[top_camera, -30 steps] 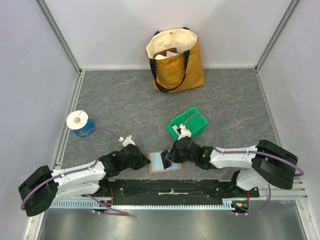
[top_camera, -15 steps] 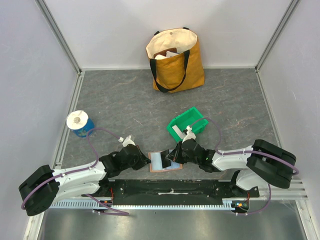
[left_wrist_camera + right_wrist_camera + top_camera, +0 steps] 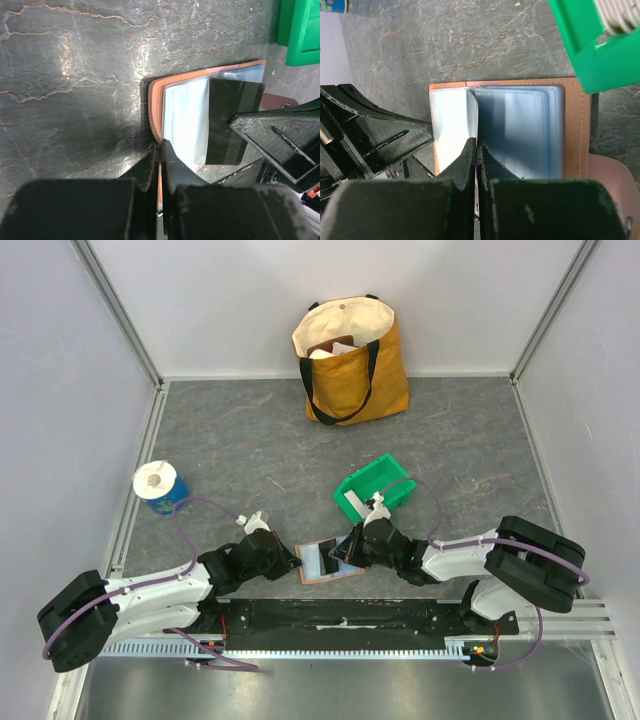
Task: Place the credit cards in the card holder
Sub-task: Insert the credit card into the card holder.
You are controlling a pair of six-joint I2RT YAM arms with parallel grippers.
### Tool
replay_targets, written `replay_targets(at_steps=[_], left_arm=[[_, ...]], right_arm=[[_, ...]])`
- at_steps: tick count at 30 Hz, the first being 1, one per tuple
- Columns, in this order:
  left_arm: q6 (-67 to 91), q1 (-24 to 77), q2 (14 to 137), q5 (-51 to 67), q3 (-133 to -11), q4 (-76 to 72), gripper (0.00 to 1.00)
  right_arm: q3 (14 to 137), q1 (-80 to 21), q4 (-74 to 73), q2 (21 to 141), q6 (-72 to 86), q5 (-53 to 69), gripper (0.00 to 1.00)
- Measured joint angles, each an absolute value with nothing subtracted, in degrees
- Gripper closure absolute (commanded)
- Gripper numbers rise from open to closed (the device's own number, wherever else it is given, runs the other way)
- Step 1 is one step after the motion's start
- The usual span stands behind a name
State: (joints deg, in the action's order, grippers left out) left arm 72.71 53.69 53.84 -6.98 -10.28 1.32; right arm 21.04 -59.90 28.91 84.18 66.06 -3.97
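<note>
No word, number or brand can be read anywhere in these views. The blue round tub with a white top (image 3: 160, 488) near the left wall carries small coloured print, glimpsed at the top-left corner of the right wrist view, but it is too small and blurred to make out. The dark grey thin flat credit card (image 3: 227, 122) shows only a slightly paler band across its face, and the terracotta-brown folding card holder (image 3: 577, 125) with pale blue lining bears no stamp or lettering that can be read.
</note>
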Motion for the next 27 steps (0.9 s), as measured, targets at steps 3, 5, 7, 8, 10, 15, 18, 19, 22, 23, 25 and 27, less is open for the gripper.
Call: replay_targets(at_steps=[3, 5, 7, 8, 10, 15, 18, 19, 22, 23, 25, 27], left_arm=[[73.14, 53.69, 53.71, -7.09, -10.24, 1.34, 0.98], [73.67, 53.69, 53.58, -7.16, -10.11, 1.32, 0.98], [74.11, 53.69, 53.47, -7.22, -10.02, 1.30, 0.98], [74.22, 53.69, 53.43, -7.25, -9.98, 1.28, 0.98], [74.43, 53.69, 53.30, -7.31, -9.91, 1.23, 0.98], [74.56, 53.69, 53.36, -7.31, -9.89, 1.15, 0.98], [74.56, 53.69, 53.56, -7.31, -9.89, 1.08, 0.98], [74.56, 53.69, 53.65, -7.29, -9.91, 1.04, 0.98], [74.54, 53.69, 53.80, -7.31, -9.93, 0.86, 0.98], [74.54, 53.69, 53.82, -7.31, -9.93, 0.86, 0.98], [74.54, 53.69, 53.82, -7.31, -9.93, 0.86, 0.98], [74.54, 53.69, 53.78, -7.31, -9.93, 0.86, 0.98]], right_arm=[[21.04, -60.36, 27.29, 83.02, 66.46, -4.34, 1.00], [20.99, -60.73, 25.85, 81.97, 66.54, -4.43, 1.00], [20.91, -60.90, 24.82, 81.28, 66.63, -4.58, 1.00], [20.91, -60.90, 24.51, 81.21, 66.67, -4.56, 1.00], [20.91, -60.90, 24.38, 81.25, 66.72, -4.54, 1.00], [21.06, -60.88, 26.70, 83.24, 66.41, -3.38, 1.00], [22.37, -60.82, 28.97, 86.15, 65.95, -1.85, 1.00], [22.81, -60.82, 29.26, 86.96, 65.98, -1.37, 0.97], [24.10, -60.80, 29.08, 88.27, 65.73, -0.47, 0.94], [24.51, -60.80, 28.58, 88.33, 65.45, -0.36, 0.89], [26.11, -60.80, 25.87, 88.31, 64.60, -0.38, 0.80], [26.94, -60.84, 23.31, 87.83, 63.77, -1.04, 0.66]])
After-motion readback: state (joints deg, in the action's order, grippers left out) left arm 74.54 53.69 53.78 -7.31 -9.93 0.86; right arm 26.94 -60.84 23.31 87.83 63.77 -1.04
